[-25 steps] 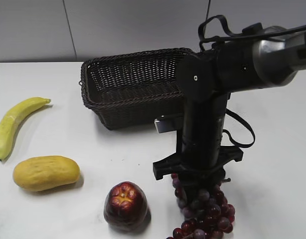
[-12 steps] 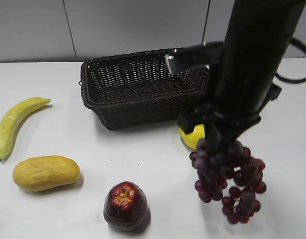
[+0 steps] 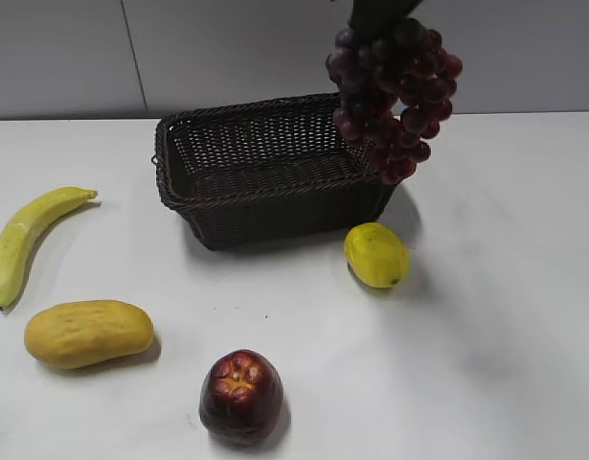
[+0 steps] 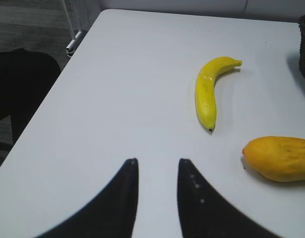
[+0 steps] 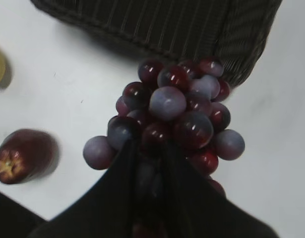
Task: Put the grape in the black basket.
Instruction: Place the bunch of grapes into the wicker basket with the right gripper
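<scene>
The grape is a bunch of dark purple-red grapes hanging in the air over the right end of the black basket. My right gripper is shut on the grape; in the exterior view only a dark tip of it shows at the top edge. In the right wrist view the basket lies beyond the bunch. My left gripper is open and empty above bare table, out of the exterior view.
On the white table lie a banana, a yellow-orange mango, a dark red apple-like fruit and a yellow lemon-like fruit just in front of the basket's right end. The table's left edge shows in the left wrist view.
My right gripper has lifted the grape from the table's front up and back, until it hangs over the basket's right end. The arm has left most of the exterior view, uncovering the yellow fruit.
</scene>
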